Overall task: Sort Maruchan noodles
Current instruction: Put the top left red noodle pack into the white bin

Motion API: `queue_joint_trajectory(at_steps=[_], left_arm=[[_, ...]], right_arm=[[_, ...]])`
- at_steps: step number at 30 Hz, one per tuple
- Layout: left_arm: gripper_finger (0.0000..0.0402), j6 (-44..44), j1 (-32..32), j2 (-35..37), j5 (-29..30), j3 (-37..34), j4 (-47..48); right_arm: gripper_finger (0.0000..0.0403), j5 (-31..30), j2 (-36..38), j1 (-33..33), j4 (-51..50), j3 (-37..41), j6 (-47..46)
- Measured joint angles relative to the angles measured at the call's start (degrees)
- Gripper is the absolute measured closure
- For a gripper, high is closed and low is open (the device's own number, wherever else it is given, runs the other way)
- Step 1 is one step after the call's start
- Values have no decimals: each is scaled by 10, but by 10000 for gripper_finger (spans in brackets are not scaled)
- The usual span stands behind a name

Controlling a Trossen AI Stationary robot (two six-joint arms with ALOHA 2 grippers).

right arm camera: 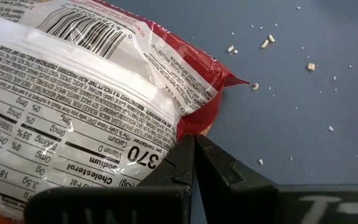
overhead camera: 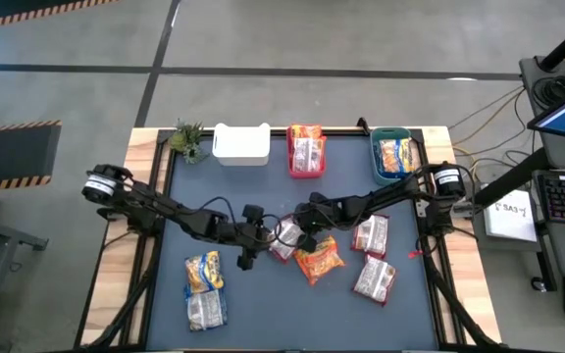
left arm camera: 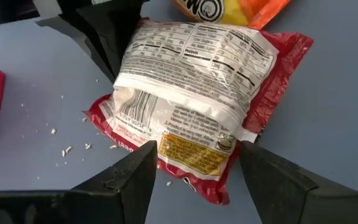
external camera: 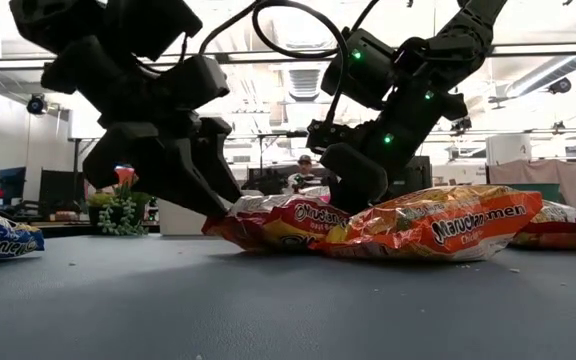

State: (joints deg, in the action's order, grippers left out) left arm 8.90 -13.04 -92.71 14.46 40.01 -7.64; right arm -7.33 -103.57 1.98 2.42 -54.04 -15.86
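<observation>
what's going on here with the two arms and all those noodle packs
Both arms are meeting over one red-and-white noodle packet at the middle of the table. The left gripper is open, its fingers straddling one end of the packet, which lies label side down. The right gripper is shut, with its tips at the packet's other edge. An orange packet lies just beside it, and more packets are loose on the table. The pink bin and the teal bin at the back each hold packets already.
</observation>
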Motion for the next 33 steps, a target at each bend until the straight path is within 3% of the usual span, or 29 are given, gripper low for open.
queue_joint_trajectory(at_steps=[6, 13, 21, 25, 33], left_arm=[[210, -35, 0, 0, 0, -17, -5], [214, -39, 0, -3, 1, -55, -74], [220, -36, -1, -65, 23, -31, -84], [256, -35, -3, -98, 25, -7, -84], [381, -35, -3, -80, 15, 0, -65]], right_arm=[[394, -1, 0, 0, 1, 0, 3], [394, -1, -1, 0, 10, 1, 4], [394, 0, -1, -1, 15, 1, 7], [394, 0, -1, -2, 14, 1, 9], [394, -1, 9, -2, 9, 1, 16]])
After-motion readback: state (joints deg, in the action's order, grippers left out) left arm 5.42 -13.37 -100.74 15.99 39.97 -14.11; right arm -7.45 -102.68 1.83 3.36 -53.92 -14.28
